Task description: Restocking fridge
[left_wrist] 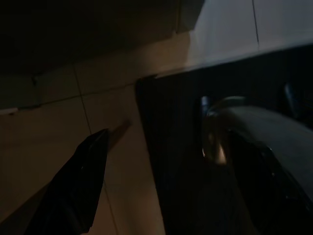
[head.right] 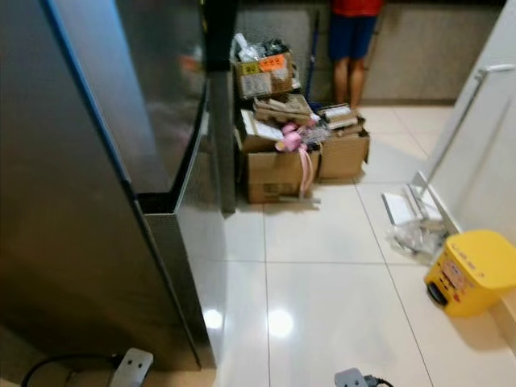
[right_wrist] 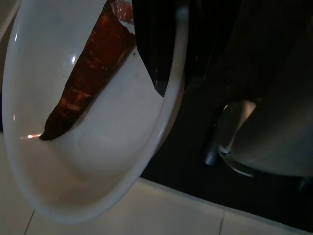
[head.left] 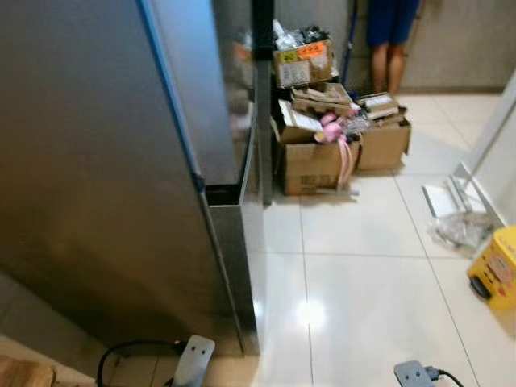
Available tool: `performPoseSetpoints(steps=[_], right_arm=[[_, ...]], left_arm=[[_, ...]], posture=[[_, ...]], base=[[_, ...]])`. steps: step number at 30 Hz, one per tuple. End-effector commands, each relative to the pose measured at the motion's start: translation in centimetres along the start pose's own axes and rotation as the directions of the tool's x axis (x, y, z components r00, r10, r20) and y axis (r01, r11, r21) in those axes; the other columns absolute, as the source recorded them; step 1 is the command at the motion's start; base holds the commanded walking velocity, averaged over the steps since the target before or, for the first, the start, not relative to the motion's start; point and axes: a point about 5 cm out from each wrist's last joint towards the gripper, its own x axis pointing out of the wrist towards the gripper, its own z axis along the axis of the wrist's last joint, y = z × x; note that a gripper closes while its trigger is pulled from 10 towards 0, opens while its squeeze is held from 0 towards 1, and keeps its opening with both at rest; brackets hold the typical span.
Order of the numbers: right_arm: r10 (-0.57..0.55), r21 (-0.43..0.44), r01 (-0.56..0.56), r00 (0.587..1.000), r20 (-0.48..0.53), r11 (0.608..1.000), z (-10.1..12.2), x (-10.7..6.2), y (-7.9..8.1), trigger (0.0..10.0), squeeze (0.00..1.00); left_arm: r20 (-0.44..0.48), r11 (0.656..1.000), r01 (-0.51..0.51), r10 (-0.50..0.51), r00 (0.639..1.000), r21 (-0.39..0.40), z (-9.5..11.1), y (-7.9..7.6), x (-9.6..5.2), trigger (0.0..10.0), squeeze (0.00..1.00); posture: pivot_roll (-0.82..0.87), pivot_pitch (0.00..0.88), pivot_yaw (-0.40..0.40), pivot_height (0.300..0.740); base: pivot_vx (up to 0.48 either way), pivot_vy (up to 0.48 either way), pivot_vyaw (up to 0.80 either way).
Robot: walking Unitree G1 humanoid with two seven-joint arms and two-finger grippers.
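Right wrist view: the right gripper (right_wrist: 156, 73) is pinching a white bowl's (right_wrist: 98, 186) rim, a carrot (right_wrist: 88, 78) lying inside; left gripper (left_wrist: 161, 161) is hanging spread.

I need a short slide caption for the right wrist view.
Right gripper holding a white round bowl containing one orange-brown carrot.

Soft, blurred head views with ceiling-light glare on glossy floor tiles (head.left: 310, 313); dim, shadowy wrist views.
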Motion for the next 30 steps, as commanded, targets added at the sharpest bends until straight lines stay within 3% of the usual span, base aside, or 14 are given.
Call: performPoseSetpoints(steps=[1, 19, 30], right_arm=[[0.006, -0.010, -0.006, 1.000, -0.009, 1.000, -0.19, -0.01, 0.13, 10.0, 0.00], [-0.001, -0.067, 0.000, 1.000, -0.014, 0.998, -0.20, -0.03, -0.09, 10.0, 0.00], [-0.002, -0.065, 0.001, 1.000, -0.016, 0.998, -0.24, -0.01, 0.07, 10.0, 0.00]], left_arm=[[-0.018, 1.000, 0.001, -0.001, 1.000, -0.008, -0.49, -0.10, -0.06, 10.0, 0.00], [-0.022, 0.999, 0.025, -0.025, 0.999, -0.020, -0.46, -0.36, -0.03, 10.0, 0.00], [-0.025, 0.998, 0.047, -0.048, 0.999, -0.043, -0.64, -0.63, -0.04, 10.0, 0.00]], posture=[[-0.03, 0.005, -0.032, 0.740], [-0.03, 0.004, -0.033, 0.740], [-0.03, 0.008, -0.034, 0.740]], base=[[0.000, 0.000, 0.77], [0.000, 0.000, 0.78], [0.000, -0.351, 0.00]])
